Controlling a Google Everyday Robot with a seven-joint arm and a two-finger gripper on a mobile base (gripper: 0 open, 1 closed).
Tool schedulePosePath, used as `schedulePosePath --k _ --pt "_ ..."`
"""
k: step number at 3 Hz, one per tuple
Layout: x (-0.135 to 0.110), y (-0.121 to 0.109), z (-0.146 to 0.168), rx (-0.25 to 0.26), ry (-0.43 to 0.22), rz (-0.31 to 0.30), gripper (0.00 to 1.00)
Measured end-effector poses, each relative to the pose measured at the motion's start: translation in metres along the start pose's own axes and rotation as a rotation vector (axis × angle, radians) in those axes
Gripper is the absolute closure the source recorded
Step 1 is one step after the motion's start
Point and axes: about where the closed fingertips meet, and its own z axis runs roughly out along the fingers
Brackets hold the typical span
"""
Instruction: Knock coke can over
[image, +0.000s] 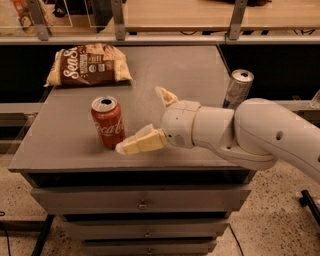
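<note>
Grey counter (60, 145) carries upright coke can (107, 122), likely light, tippy if pushed near rim; gripper (140, 120), fingers spread, just beside it.

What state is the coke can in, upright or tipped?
Upright: the coke can stands on its base on the table, silver top up. The open claw is close beside it.

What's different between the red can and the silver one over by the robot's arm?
The coke can is red with white script; the silver can is pale metal. The coke can looks wider, the silver can slimmer. The coke can stands fully visible beside the open claw; the silver can is partly hidden behind the arm. Both stand upright on the table.
</note>
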Motion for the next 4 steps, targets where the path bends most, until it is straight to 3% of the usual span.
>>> schedulePosePath --k 2,4 --pt "-0.005 -0.001 0.021 0.003 -0.066 -0.013 0.00" --pt "-0.013 -0.001 0.042 0.007 -0.086 -0.043 0.00"
